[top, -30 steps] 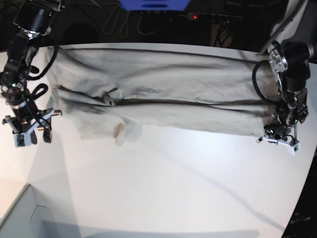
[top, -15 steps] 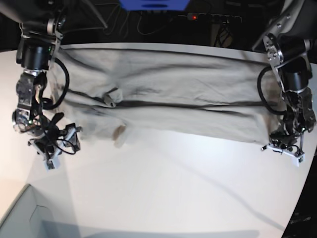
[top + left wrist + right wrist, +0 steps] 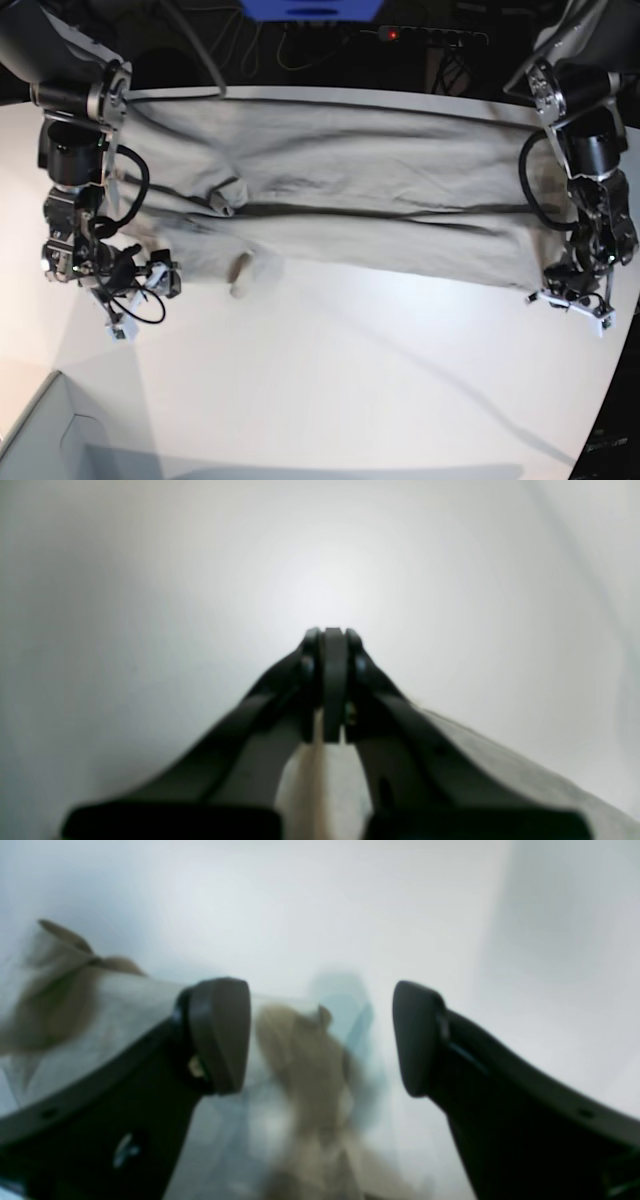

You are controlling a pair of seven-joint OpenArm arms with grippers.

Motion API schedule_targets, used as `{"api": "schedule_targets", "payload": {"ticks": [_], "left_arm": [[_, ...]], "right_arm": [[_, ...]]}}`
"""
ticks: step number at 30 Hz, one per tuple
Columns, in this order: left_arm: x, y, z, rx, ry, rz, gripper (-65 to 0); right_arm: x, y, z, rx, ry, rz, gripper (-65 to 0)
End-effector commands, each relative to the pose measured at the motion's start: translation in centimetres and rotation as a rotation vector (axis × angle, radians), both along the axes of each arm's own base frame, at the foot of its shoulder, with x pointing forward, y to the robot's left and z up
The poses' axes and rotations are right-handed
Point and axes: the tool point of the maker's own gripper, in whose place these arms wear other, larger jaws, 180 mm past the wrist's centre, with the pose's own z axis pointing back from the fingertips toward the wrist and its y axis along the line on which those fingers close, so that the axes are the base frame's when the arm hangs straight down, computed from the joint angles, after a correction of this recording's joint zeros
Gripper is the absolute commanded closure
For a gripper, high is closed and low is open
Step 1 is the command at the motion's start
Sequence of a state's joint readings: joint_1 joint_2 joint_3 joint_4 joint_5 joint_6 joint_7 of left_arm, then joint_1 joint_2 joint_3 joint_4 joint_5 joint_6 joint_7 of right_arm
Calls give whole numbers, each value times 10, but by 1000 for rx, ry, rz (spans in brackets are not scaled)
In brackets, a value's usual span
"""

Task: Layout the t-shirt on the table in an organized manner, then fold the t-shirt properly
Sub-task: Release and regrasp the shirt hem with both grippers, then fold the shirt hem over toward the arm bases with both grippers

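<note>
here, t-shirt [image 3: 340, 200] spread wide across the far half of the white bench [image 3: 350, 390], folded lengthwise, collar toward 9 o'clock. right gripper [image 3: 320, 1040] at 9 o'clock, spread wide and holding nothing, blurred cloth below it. left gripper [image 3: 332, 645] at 3 o'clock, pinched tight on the t-shirt's near corner.

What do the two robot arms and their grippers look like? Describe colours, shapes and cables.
Both arms are black and built from cylindrical metal joints, with looping black cables alongside. The left gripper and right gripper have white parts near their tips. Up close, the matte black curved fingers end in rounded pads.
</note>
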State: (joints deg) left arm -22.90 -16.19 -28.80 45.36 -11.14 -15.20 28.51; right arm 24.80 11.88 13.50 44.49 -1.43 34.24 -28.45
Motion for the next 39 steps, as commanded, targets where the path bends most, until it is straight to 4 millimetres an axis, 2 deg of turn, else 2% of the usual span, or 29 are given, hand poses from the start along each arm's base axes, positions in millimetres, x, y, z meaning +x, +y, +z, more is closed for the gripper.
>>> {"api": "schedule_targets", "payload": {"ticks": [1,7,10,12,15,16,19,24,26,30,32,39], "left_arm": [[15,10,23,21,-65,10,0],[15,11,24,23,-65,10,0],[14,12,23,24,-64,9,0],[14,12,23,24,-64,9,0],[14,12,24,26,-63,9,0],[14,12,24,26,-63,9,0],[15,14,28,33,-70,9,0],[19,14,35,-16,-109,27,0],[20,22,42,-37,-133,46,0],[24,21,49,-87,-175,61,0],[25,20,51,-97,-187,63,0],[37,27,99,-31,-300,40,0]], "right_arm": [[14,2,15,-2,-46,15,-445],[3,20,2,-29,-9,91,-370],[4,28,1,-17,-11,98,-303],[5,28,1,-17,-11,98,-229],[7,27,4,-16,-20,93,-42],[8,27,5,-17,-23,93,0],[24,25,29,-33,-93,97,0],[46,25,87,-92,-263,120,0],[52,26,110,-115,-330,128,0],[53,29,134,-137,-403,138,0],[47,30,135,-141,-414,142,0],[26,25,147,-143,-469,98,0]]}}
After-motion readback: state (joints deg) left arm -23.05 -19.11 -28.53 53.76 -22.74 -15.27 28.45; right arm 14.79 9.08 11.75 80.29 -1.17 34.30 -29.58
